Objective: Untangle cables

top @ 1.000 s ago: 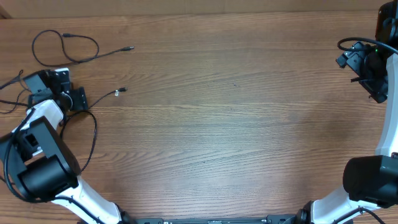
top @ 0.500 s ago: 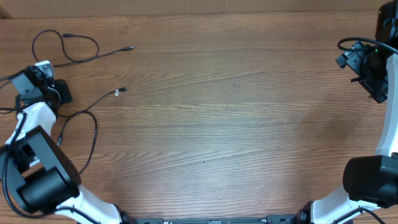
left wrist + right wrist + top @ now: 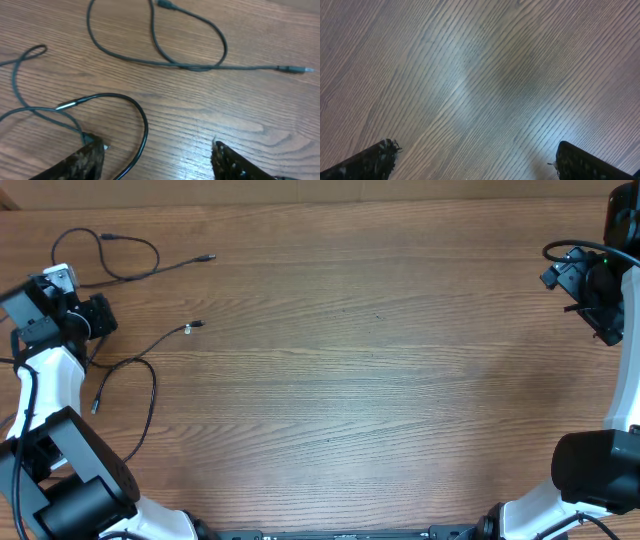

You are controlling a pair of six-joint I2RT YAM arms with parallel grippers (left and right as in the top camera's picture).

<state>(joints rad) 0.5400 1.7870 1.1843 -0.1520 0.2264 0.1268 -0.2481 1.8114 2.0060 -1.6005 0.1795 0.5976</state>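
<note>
Left gripper [image 3: 156, 150] stands wide, holding nothing, raised over the near cable [image 3: 146, 127] curving between its fingers [image 3: 85, 160], probably to separate it from the looped cable [image 3: 200, 67], both at overhead upper left; right gripper [image 3: 476, 147] hangs wide over the table [image 3: 480, 75], upper right.

Robotics lab work area seen from above — a plain wood-grain desk [image 3: 380, 380] with two white-and-black robot arms based at its near edge, the left arm [image 3: 45, 380] and the right arm [image 3: 628, 370]. Thin black cables [image 3: 112, 238] lie loose on the wood near the left arm.
</note>
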